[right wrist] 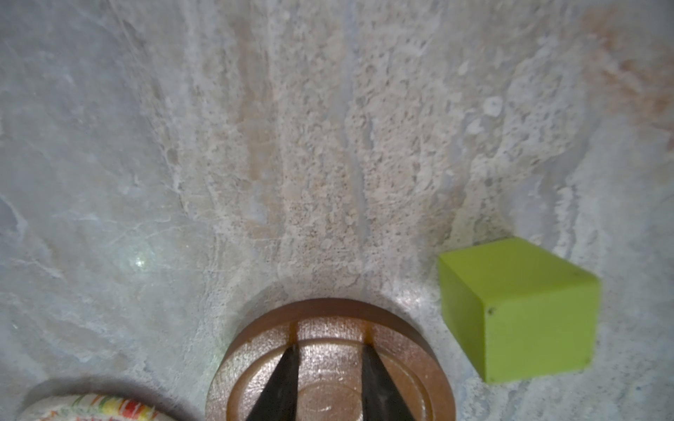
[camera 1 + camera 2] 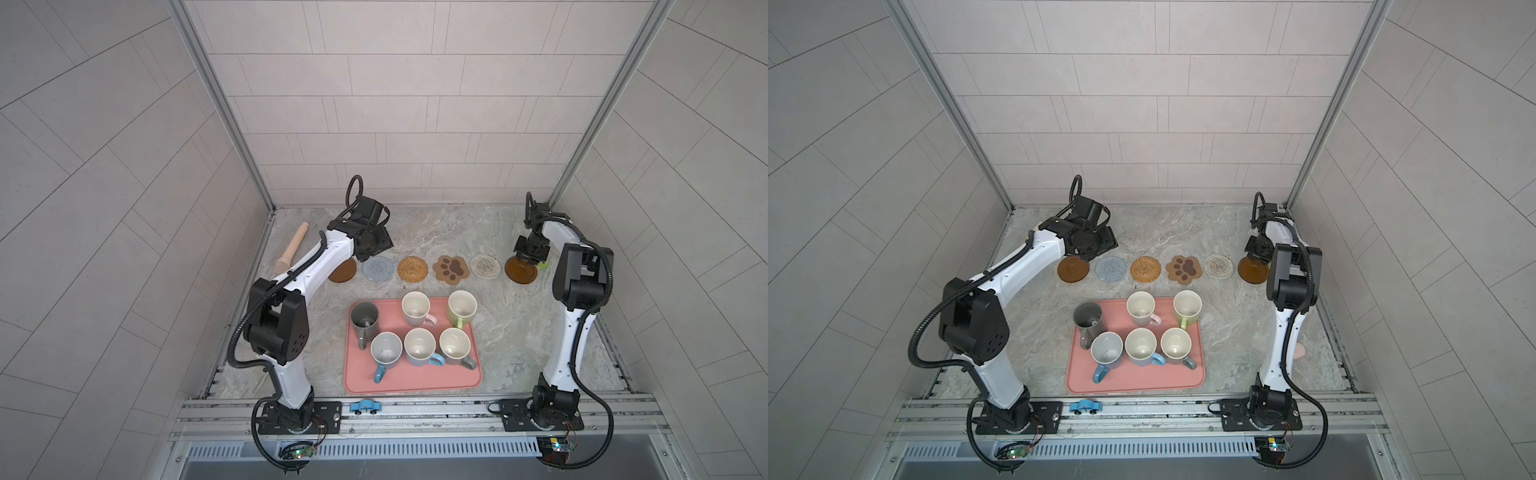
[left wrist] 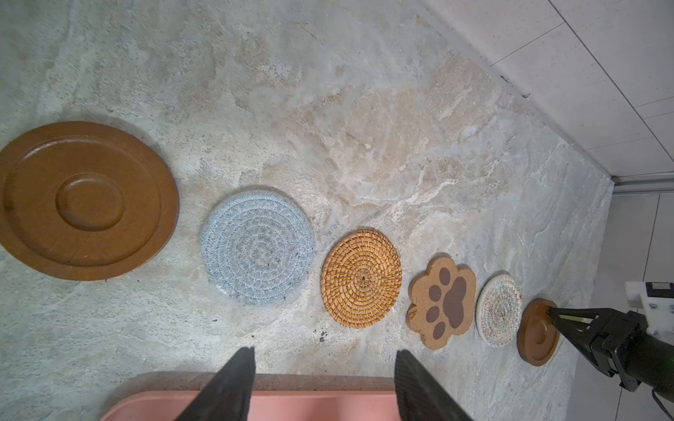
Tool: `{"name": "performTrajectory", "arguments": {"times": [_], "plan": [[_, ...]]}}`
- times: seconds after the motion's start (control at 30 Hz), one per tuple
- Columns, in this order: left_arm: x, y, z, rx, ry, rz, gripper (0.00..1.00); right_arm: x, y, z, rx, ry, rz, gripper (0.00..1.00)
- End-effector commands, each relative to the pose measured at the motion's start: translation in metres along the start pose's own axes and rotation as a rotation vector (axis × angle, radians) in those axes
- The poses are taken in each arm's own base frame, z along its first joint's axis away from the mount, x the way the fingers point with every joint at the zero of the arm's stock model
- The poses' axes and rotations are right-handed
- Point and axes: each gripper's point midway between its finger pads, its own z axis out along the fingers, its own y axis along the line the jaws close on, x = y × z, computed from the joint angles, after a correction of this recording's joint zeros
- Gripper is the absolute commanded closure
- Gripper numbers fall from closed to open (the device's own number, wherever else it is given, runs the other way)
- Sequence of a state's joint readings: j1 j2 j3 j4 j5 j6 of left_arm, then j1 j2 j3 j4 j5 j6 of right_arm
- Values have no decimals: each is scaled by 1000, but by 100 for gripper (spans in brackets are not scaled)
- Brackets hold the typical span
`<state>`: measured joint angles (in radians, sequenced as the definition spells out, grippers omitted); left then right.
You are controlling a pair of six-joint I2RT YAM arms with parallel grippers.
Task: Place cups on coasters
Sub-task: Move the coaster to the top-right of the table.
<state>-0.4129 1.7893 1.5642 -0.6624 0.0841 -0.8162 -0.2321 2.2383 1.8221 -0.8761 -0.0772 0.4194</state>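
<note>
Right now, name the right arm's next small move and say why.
Probably lift the right gripper straight up off the brown wooden disc. Its slightly parted fingertips are down at that coaster holding nothing, while all six mugs stand on the pink tray. The green mug looks nearest to fetch afterwards.

Six mugs (image 2: 365, 318) (image 2: 415, 307) (image 2: 462, 306) (image 2: 386, 351) (image 2: 419, 347) (image 2: 455, 345), six coasters (image 2: 345, 271) (image 2: 378, 269) (image 2: 412, 269) (image 2: 451, 269) (image 2: 485, 266) (image 2: 521, 271), one tray (image 2: 415, 380), one toy car (image 2: 365, 406), one green block (image 1: 521, 310), one wooden pin (image 2: 293, 251)

No lettering, label or number is legible anywhere (the paw coaster (image 2: 451, 268) shows only pad shapes).
</note>
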Motion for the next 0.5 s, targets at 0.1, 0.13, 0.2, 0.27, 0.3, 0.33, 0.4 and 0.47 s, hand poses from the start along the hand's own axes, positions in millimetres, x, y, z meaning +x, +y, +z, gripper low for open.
{"name": "performTrajectory", "arguments": {"times": [0.1,0.13,0.2,0.27,0.3,0.33,0.4,0.47], "plan": [[-8,-8,-10,15,-32,-13,32,-3,1,3,-17,12,28,67],[-8,-8,-11,17,-35,-13,32,-4,4,1,-29,8,31,67],[-9,-9,-11,19,-37,-13,32,-6,7,-4,-48,1,37,67],[-10,-10,-12,22,-41,-14,32,-7,10,-10,-66,-5,36,67],[-10,-10,-13,23,-43,-14,32,-8,11,-13,-71,-9,36,67],[-10,-10,-13,24,-42,-14,32,-7,11,-16,-75,-11,35,67],[-11,-10,-14,24,-48,-14,32,-6,10,-24,-76,-20,30,67],[-12,-10,-16,26,-51,-16,32,-2,7,-29,-70,-18,27,67]]}}
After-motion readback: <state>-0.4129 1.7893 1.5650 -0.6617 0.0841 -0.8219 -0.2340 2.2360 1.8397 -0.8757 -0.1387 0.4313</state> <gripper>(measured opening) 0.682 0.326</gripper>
